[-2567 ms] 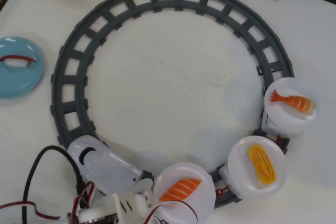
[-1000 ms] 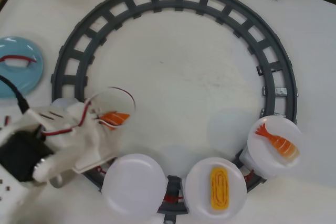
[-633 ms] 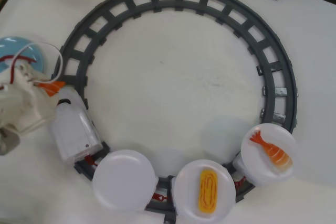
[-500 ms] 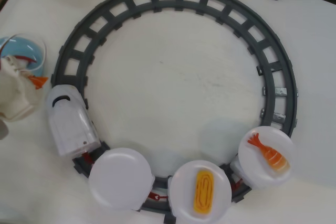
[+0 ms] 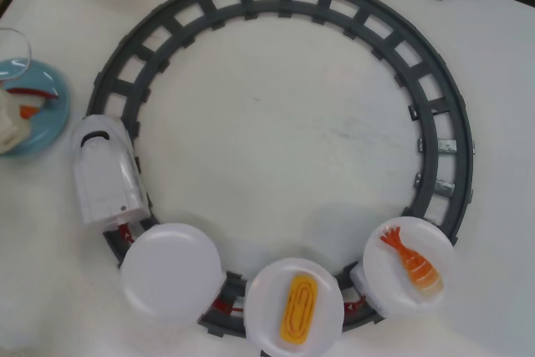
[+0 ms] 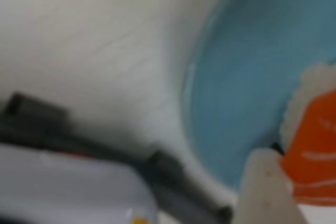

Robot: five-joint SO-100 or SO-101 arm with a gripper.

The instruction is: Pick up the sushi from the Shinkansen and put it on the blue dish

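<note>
The blue dish [image 5: 48,119] lies at the far left of the overhead view, outside the track. My gripper [image 5: 18,116] reaches over it from the left edge, mostly cut off. It is shut on the orange striped sushi [image 5: 29,110], which is over the dish. In the wrist view the sushi [image 6: 315,150] sits against a white finger [image 6: 265,187], with its white rice uppermost, above the blue dish [image 6: 247,87]. The white Shinkansen [image 5: 104,171] stands on the left of the track, pulling three white plates. The first plate [image 5: 171,272] is bare.
A dark grey ring track [image 5: 368,14] fills the white table. The second plate holds a yellow egg piece [image 5: 297,308], the third an orange shrimp piece [image 5: 411,263]. The train's roof [image 6: 68,187] and a track piece [image 6: 173,182] show low in the wrist view.
</note>
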